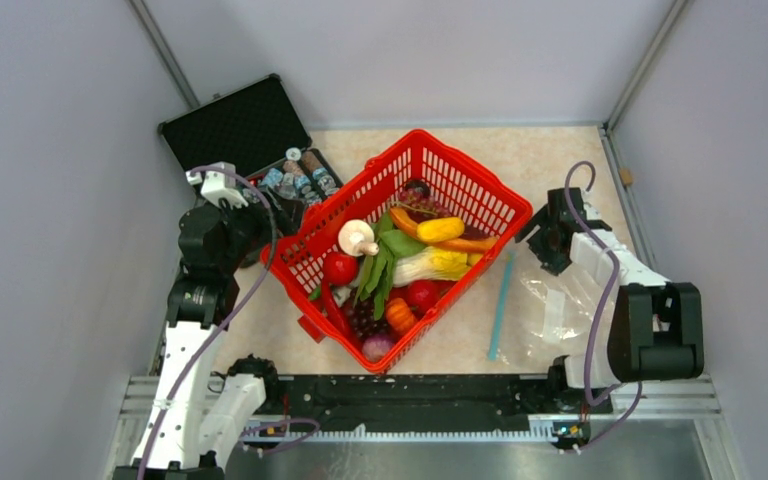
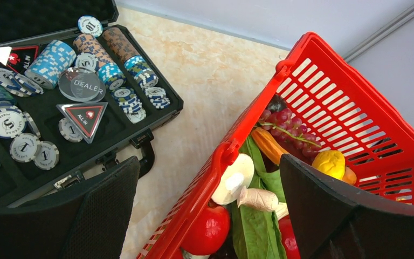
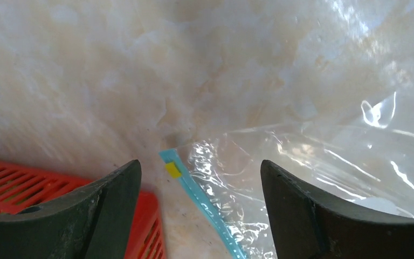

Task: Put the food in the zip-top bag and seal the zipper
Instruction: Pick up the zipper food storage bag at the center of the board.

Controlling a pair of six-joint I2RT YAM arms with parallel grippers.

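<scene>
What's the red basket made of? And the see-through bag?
The red basket looks like hard, shiny plastic: its walls are a stiff moulded lattice. The zip-top bag looks like thin, soft clear plastic: it wrinkles, glints, and the table shows through.

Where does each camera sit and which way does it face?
Top external: above and behind the arms, looking down; both arms, red basket, zip-top bag show.
Left wrist: on left arm, facing basket rim and chip case past open left fingers.
Right wrist: on right arm, facing down at the zipper past open right fingers.
Shared: the basket, in all three.
</scene>
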